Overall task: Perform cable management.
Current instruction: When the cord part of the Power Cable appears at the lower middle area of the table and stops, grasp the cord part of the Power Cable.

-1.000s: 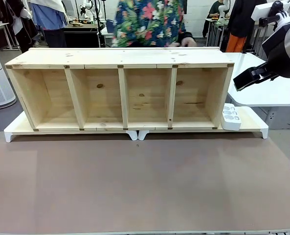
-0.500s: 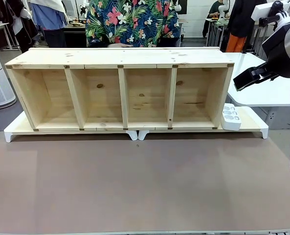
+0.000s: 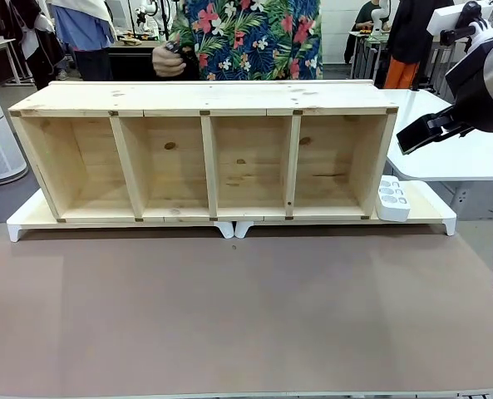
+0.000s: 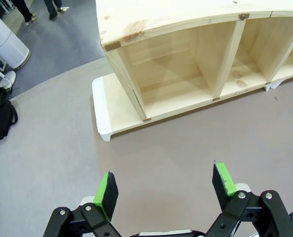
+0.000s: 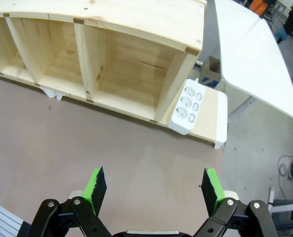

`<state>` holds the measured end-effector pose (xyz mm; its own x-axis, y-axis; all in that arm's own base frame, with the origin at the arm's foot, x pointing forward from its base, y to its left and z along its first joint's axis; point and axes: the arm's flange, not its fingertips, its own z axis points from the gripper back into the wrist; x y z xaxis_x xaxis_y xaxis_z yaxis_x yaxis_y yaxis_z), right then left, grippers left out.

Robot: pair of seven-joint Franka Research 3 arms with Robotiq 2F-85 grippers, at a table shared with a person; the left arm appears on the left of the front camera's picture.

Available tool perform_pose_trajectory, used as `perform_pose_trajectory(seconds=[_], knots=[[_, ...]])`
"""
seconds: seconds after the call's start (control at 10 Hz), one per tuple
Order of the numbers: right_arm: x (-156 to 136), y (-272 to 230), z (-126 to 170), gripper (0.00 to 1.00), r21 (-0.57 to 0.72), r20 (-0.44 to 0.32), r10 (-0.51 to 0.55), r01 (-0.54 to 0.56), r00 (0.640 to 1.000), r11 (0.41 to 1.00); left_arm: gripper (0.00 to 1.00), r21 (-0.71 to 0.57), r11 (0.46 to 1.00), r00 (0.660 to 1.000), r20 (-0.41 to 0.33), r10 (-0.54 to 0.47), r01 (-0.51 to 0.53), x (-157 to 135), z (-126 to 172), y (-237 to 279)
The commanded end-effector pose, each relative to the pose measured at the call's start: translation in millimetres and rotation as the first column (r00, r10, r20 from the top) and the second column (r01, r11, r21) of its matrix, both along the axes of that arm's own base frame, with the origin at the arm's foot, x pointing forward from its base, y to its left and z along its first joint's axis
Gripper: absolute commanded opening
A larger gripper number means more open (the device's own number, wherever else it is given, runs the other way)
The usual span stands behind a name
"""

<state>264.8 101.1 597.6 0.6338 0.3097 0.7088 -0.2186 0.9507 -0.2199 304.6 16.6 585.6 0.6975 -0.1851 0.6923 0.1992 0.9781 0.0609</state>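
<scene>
**Both tools idle and spread; cable on the far side, in the person's hand**

Left tool [image 4: 165,185]: green pads wide apart, nothing between them. It hangs over bare brown tabletop [image 4: 186,143], short of the left end of the wooden shelf [image 4: 166,74].

Right tool [image 5: 153,190]: likewise released and empty, above the tabletop in front of the shelf's right end. The white power strip [image 5: 188,106] lies on the low white base [image 5: 220,118], just beside the shelf's right wall.

Farther out, front view: a person in a flowered shirt stands behind the shelf. The person's hand [image 3: 165,60] is held above the shelf's top board, closed round something small and black. I take that for the cable [image 3: 182,55], bunched up. It is too small to make out the plug or the run of the cord, so its long axis cannot be told.

Relation that matters: the cable lies across the shelf from both tools, well apart from each and higher than the top board. It sits left of the table's middle, roughly over the second compartment from the left. The left arm looks the nearer, in my judgement. The power strip is at the opposite end, on the right tool's side. The next move probably means a reach over the shelf top, or waiting for the person to bring the cable across.

Writing: none readable. The strip's sockets are plain, with no brand or label legible on the shelf, base or tools.
</scene>
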Motion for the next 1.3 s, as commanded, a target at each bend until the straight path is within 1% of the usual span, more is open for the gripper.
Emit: perform_pose_trajectory(seconds=[0.0, 1.2], knots=[[0.5, -0.3, -0.5, 1.00, 0.001, -0.002, -0.002, 0.002, 1.000, 1.000, 1.00, -0.003, 1.000, 1.000, -0.006, 0.002, -0.002, -0.2, -0.7, 0.9], [0.5, -0.3, -0.5, 1.00, 0.001, -0.002, -0.002, 0.002, 1.000, 1.000, 1.00, -0.003, 1.000, 1.000, -0.006, 0.002, -0.002, -0.2, -0.7, 0.9]])
